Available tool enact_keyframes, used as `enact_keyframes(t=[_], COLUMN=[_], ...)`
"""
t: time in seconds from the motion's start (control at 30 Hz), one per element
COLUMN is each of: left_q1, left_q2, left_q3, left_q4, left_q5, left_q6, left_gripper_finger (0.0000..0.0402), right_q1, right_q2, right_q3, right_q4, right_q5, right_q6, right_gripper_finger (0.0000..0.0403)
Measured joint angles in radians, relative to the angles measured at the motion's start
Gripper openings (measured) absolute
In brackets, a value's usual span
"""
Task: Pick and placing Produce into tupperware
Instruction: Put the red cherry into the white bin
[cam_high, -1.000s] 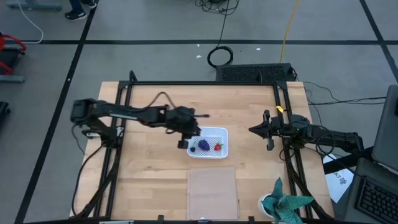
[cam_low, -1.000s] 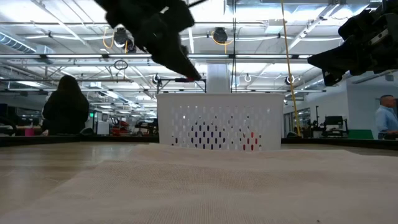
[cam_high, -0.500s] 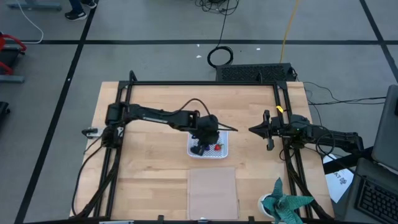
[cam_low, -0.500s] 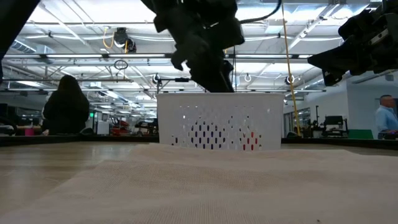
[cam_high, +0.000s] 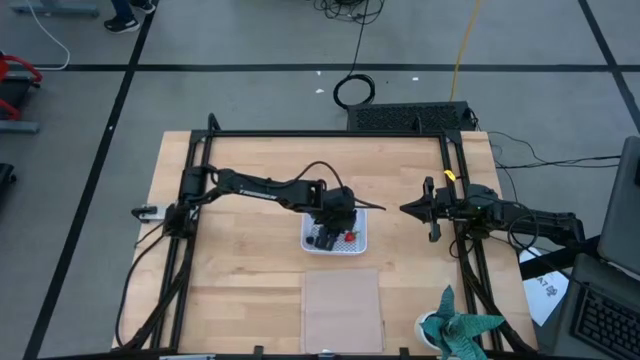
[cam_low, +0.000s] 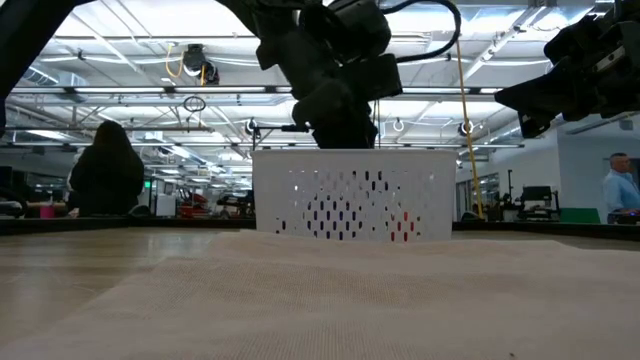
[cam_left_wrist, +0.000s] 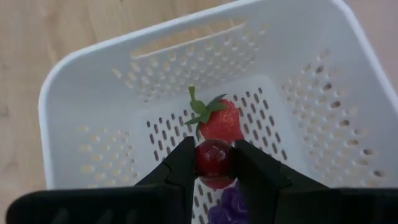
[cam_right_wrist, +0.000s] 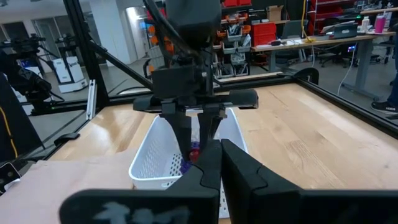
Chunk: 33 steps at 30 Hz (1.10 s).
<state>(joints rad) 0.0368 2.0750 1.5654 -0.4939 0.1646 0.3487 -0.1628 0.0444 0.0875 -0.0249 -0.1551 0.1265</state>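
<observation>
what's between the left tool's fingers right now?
A small red cherry, pinched by the left tool just above the tupperware floor, beside the strawberry. Left wrist view shows it.

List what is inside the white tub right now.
Inside the tupperware: a strawberry, a grape bunch partly covered by the left gripper, whose fingers hold a cherry. The dark berry isn't visible.

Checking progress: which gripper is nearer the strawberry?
Left. The left gripper holds a cherry beside the strawberry; the right gripper waits beside the tub.
</observation>
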Motion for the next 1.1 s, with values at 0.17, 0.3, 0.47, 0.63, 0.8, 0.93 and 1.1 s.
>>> enact_keyframes(t=[0.17,0.3,0.47,0.63,0.8,0.93,1.1], left_q1=[0.0,0.0,-0.008,-0.018,-0.034,-0.042,-0.041], left_q2=[0.001,0.01,0.024,0.035,0.035,0.035,0.035], left_q3=[0.0,0.0,-0.001,0.0,0.0,0.0,0.0], left_q4=[0.0,0.017,0.023,0.03,0.027,0.026,0.028], left_q5=[0.0,-0.006,-0.071,-0.123,-0.165,-0.166,-0.166], left_q6=[-0.032,-0.101,-0.144,-0.145,-0.087,-0.069,-0.092], left_gripper_finger=[0.0093,0.0093,0.0093,0.0093,0.0093,0.0093,0.0093], right_q1=[0.0,0.0,0.0,0.0,0.0,0.0,0.0], right_q2=[0.0,0.0,0.0,0.0,0.0,0.0,0.0], right_q3=[0.0,0.0,0.0,0.0,0.0,0.0,0.0], right_q4=[0.0,0.001,0.001,0.002,0.001,0.001,0.001], right_q5=[0.0,0.0,-0.001,-0.001,-0.002,-0.002,-0.002], right_q6=[0.001,0.011,0.011,0.011,0.011,0.011,0.012], right_gripper_finger=[0.0,0.0,0.0,0.0,0.0,0.0,0.0])
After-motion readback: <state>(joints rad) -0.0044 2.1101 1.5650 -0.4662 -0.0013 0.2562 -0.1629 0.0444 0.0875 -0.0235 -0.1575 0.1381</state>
